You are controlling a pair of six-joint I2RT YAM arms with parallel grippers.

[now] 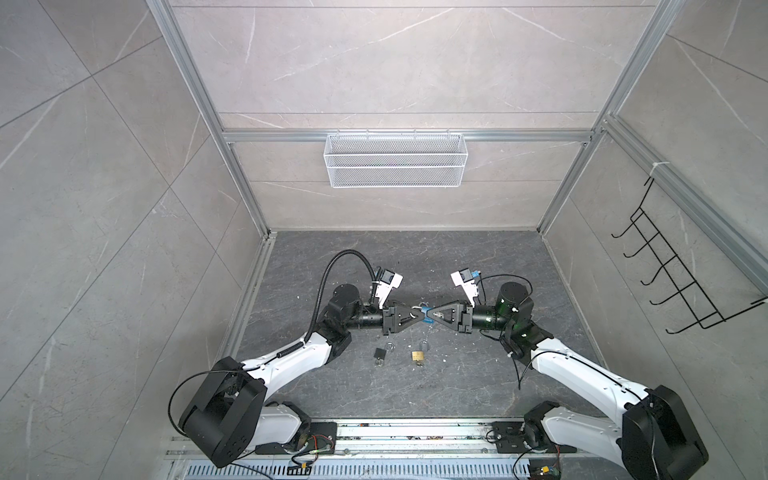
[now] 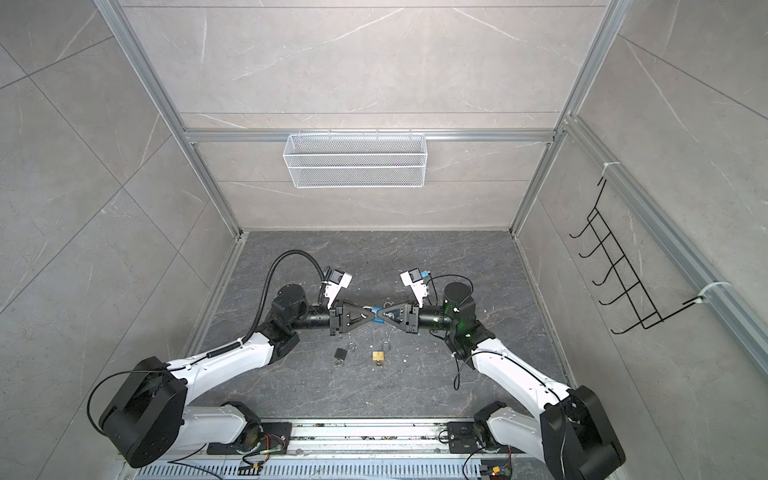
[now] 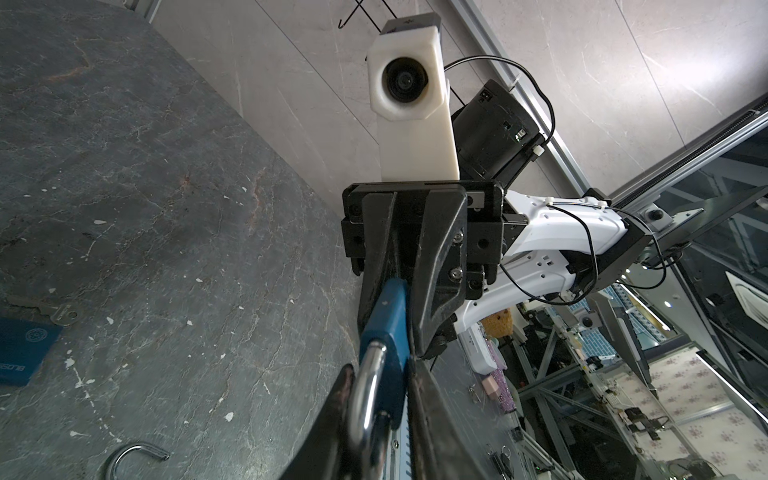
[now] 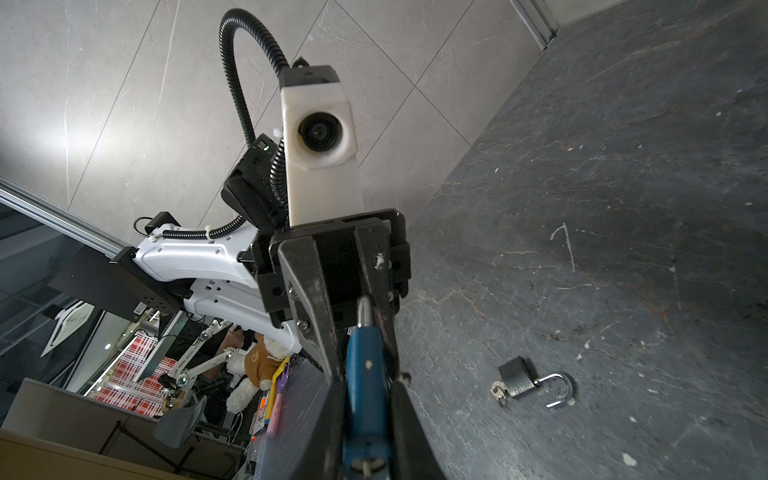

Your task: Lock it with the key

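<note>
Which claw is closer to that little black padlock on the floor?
Left. The left gripper hangs just above and behind the black padlock; the right gripper sits farther right, past the brass padlock.

Robotics lab, a walled test cell; left arm [image 1: 291,359] and right arm [image 1: 582,370] bolted to a slotted rail [image 1: 415,432]; aluminium frame [image 1: 407,136] holding stone-look panels [image 1: 407,62]; wire basket [image 1: 395,166], hook rack [image 1: 673,266]; outside the booth, another small arm [image 4: 199,363], cluttered benches [image 3: 582,395], plush toy [image 4: 253,365].
</note>
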